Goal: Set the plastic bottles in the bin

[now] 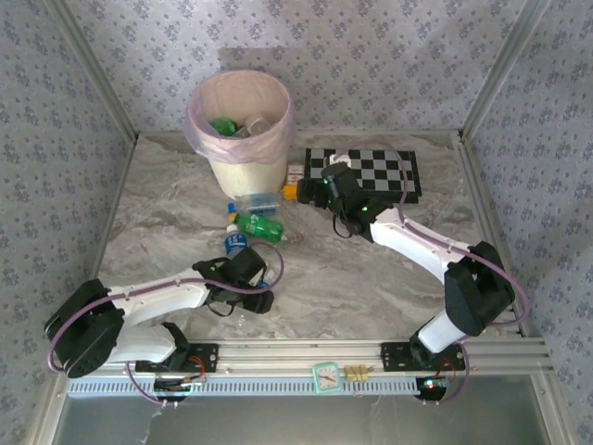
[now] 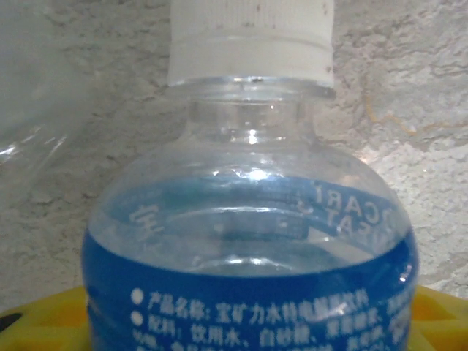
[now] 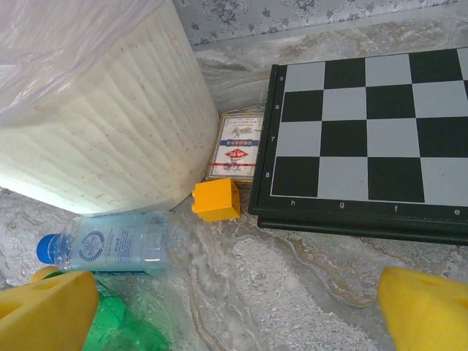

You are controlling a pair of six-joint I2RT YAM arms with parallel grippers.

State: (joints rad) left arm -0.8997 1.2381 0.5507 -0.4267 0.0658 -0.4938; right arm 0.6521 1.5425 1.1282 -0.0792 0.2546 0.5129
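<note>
A clear bottle with a blue label and white cap [image 2: 248,241] lies between the yellow pads [image 2: 44,318] of my left gripper [image 2: 248,325], which press against its sides. From above, this bottle [image 1: 234,244] sits mostly hidden under the left gripper [image 1: 241,261]. Another clear blue-labelled bottle [image 3: 110,243] and a green bottle [image 3: 117,329] lie at the foot of the bin [image 3: 110,131]. The bin [image 1: 239,162] holds green and clear bottles. My right gripper [image 3: 234,314] hangs open over bare table, right of those two bottles.
A chessboard [image 1: 366,171] lies right of the bin. A small yellow cube [image 3: 216,199] and a red-white box [image 3: 238,145] sit between bin and board. Walls close in the table on three sides.
</note>
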